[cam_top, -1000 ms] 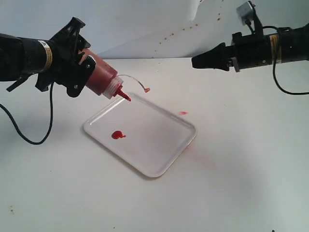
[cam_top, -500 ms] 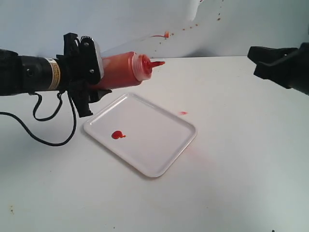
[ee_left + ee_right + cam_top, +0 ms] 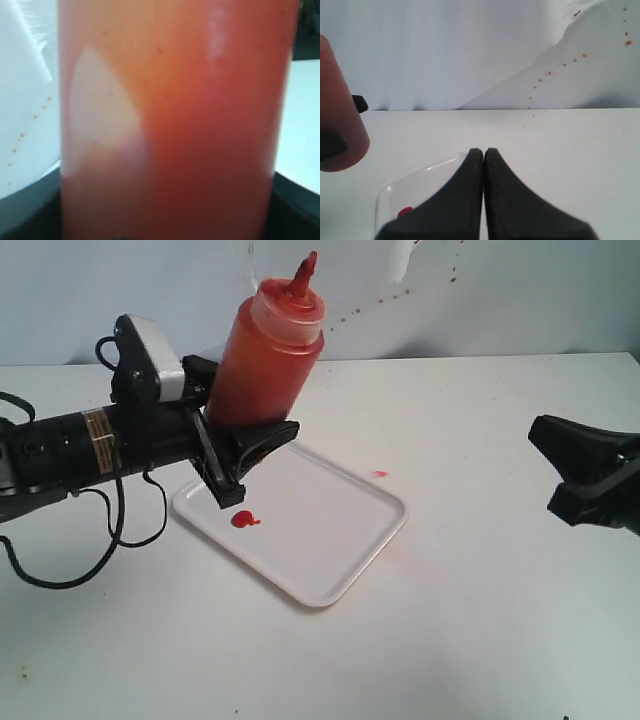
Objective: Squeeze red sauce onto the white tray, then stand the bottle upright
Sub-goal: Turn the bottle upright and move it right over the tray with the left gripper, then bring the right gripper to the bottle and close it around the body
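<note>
The bottle (image 3: 268, 355) stands nearly upright with its red nozzle up, leaning a little right, over the far left edge of the white tray (image 3: 325, 530). My left gripper (image 3: 245, 445) is shut on its lower body, and its base is hidden behind the fingers. In the left wrist view the bottle (image 3: 170, 125) fills the picture. The red sauce (image 3: 243, 520) lies as a glossy blob with a small tail on the tray's left part. My right gripper (image 3: 545, 468) hovers at the far right, shut and empty. The right wrist view shows my right gripper (image 3: 484, 152), the bottle (image 3: 337, 120), the tray (image 3: 420, 180) and the sauce (image 3: 405, 211).
A small pale-red smear (image 3: 379, 474) marks the white table beyond the tray's far right side. A faint pink stain (image 3: 400, 552) lies by the tray's right corner. Red specks (image 3: 350, 315) dot the white backdrop. The left arm's black cable (image 3: 100, 560) loops over the table.
The left gripper has swung the bottle from nozzle-down over the tray, through level, to nearly upright. The right arm has drawn back to the right.
</note>
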You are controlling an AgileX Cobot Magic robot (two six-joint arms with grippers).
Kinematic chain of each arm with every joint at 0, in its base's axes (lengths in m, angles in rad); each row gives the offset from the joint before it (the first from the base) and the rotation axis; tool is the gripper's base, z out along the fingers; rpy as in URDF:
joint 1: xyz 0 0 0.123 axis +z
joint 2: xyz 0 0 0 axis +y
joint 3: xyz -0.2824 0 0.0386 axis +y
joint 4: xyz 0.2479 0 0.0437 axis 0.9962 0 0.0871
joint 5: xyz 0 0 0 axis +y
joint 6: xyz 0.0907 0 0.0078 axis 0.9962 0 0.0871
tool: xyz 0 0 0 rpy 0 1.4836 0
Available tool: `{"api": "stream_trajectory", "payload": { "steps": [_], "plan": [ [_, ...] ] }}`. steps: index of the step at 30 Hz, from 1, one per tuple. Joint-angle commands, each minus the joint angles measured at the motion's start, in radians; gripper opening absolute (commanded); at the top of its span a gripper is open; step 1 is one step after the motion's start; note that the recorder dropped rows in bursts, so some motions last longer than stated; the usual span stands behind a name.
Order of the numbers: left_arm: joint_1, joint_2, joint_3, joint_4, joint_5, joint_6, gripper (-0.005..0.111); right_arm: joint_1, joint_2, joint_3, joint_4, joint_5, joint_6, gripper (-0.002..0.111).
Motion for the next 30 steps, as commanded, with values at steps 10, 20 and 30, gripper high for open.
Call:
{"api": "stream_trajectory", "payload": {
  "steps": [10, 20, 30],
  "plan": [
    [-0.014, 0.000, 0.012, 0.048, -0.235, -0.232, 0.000, 0.003, -0.097, 0.111, -0.064, -0.194, -0.025, 0.000],
    [-0.157, 0.149, -0.087, 0.019, -0.235, -0.299, 0.000, 0.003, -0.097, 0.111, -0.098, -0.208, -0.086, 0.002],
    [-0.256, 0.175, -0.131, 0.019, -0.235, -0.332, 0.000, 0.047, -0.097, 0.111, -0.061, -0.208, -0.162, 0.102]
  ]
}}
